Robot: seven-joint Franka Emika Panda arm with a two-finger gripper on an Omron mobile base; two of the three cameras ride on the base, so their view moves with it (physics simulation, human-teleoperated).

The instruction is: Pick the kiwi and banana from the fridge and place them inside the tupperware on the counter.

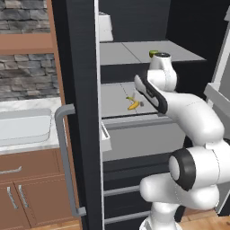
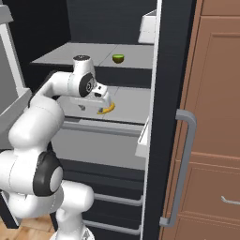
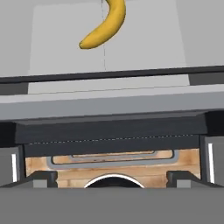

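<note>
- Stone-tiled wall and a white marble counter over brown cabinets sit at the left of the left base view, with the pale tupperware resting on that counter beside the open black fridge.
- Inside the fridge, the banana lies on the middle grey shelf, and the kiwi sits on the shelf above, well apart from it.
- From the hand view, the banana lies beyond the shelf's front edge, near the top of the frame and a little left of centre, untouched.
- The gripper has its two dark finger tips set far apart at the bottom corners of that view, spread wide with nothing between them.
- The white arm rises from the base, bends at its dark elbow joint and reaches forward into the fridge, the hand angled down over the middle shelf just beside the banana.
</note>
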